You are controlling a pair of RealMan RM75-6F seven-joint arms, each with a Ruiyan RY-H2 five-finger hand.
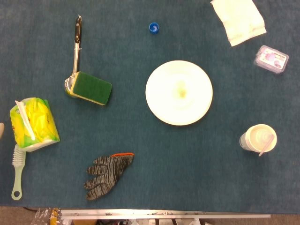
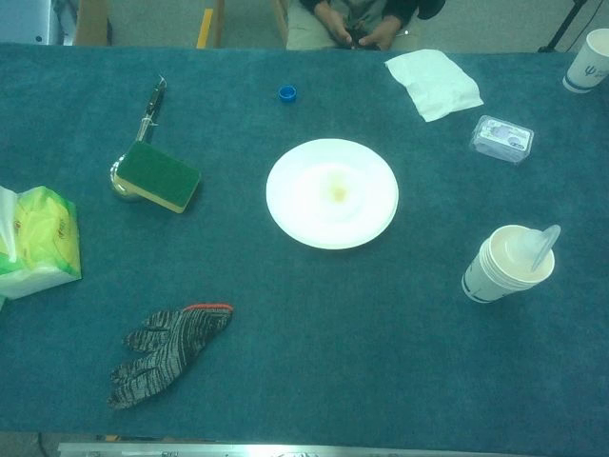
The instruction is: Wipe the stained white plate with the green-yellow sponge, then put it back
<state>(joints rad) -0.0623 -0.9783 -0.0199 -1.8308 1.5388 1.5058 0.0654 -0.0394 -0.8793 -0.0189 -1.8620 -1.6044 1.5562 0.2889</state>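
The white plate point(image 1: 161, 105) lies right of the table's middle, with a small yellowish stain point(image 1: 182, 91) at its centre; the chest view shows the same plate point(image 2: 295, 214) and stain point(image 2: 335, 193). The green-yellow sponge point(image 1: 91, 87) lies green side up to the plate's left, leaning on the bowl of a ladle; the chest view also shows this sponge point(image 2: 162, 175). Neither hand shows in either view. A pale sliver at the head view's left edge is too small to identify.
A black-handled ladle point(image 1: 76, 42) lies behind the sponge. A tissue pack point(image 1: 33, 124), a brush point(image 1: 18, 173) and a grey glove point(image 1: 108, 174) are at the front left. A blue cap point(image 1: 153, 27), napkin point(image 1: 238, 19), small box point(image 1: 271, 60) and paper cup point(image 1: 258, 138) surround the plate.
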